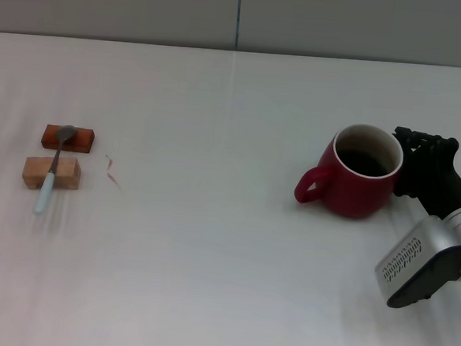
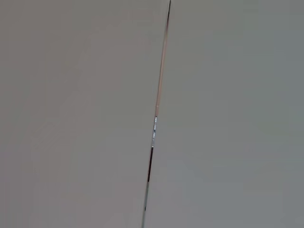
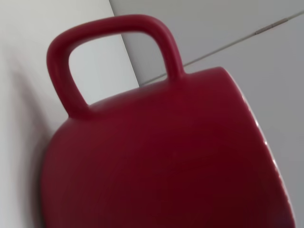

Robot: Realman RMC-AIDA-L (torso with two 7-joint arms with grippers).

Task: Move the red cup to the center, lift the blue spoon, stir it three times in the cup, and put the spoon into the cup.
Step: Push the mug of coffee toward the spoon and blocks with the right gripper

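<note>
Red cup [image 1: 362, 173]: right side of desk [image 1: 209, 259], handle toward centre. Right gripper [image 1: 422, 164]: touching its far-from-handle side; closed on the rim, holding it. Blue spoon [image 1: 53, 168]: far left, across two wooden blocks [image 1: 52, 172].

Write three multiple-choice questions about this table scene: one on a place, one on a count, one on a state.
1. Where is the rounded dark-red ceramic mug?
A. the robot's right
B. the robot's left
C. centre

2. How many small wooden blocks lie under the slim pale-blue-handled spoon?
A. one
B. two
C. four

3. The mug stands
A. tipped over
B. upside down
C. upright

Answers: 1 A, it stands beside the right hand. 2 B, the spoon spans two blocks. 3 C, its opening faces up.
</note>
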